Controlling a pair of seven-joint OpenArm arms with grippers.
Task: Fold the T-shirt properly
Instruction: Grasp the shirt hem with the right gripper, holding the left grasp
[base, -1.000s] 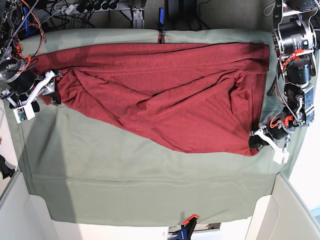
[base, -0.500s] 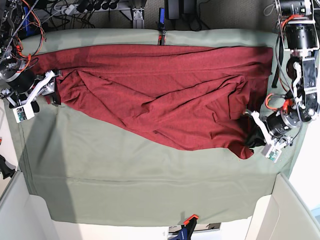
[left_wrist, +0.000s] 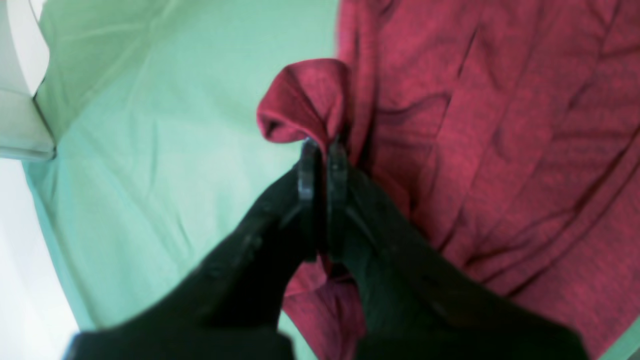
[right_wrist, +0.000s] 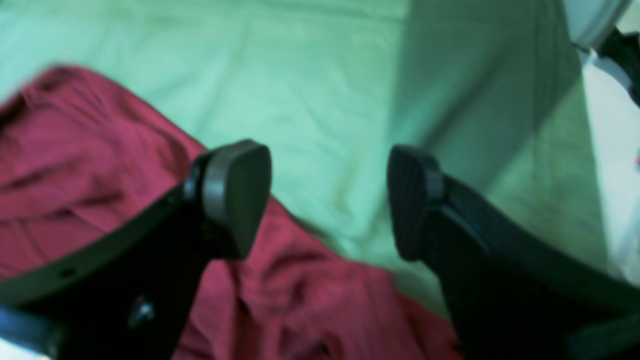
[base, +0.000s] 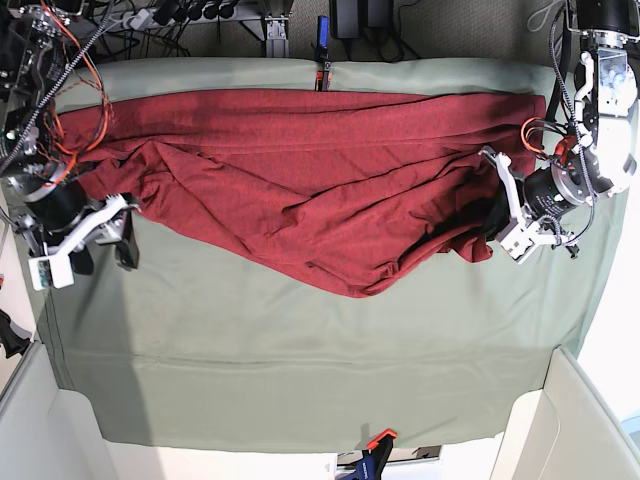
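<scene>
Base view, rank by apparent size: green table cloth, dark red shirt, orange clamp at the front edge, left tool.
1. Pale green table cloth
2. Dark red knit long-sleeved shirt
3. Left tool
4. Small orange clamp

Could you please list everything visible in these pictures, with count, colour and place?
Dark red long-sleeved knit T-shirt: one, dark red, rumpled across the far half of the table, one corner pinched.
Pale green table cloth: one, pale green, covering the table, bare along the near half.
Orange-handled clamp: one, orange and black, on the cloth's near edge.
Blue clamp: one, blue, at the far edge.
Cables: several, dark, behind the table.
Left gripper: one, black, shut on the T-shirt's corner.
Right gripper: one, black, open over the shirt's edge and cloth.
</scene>
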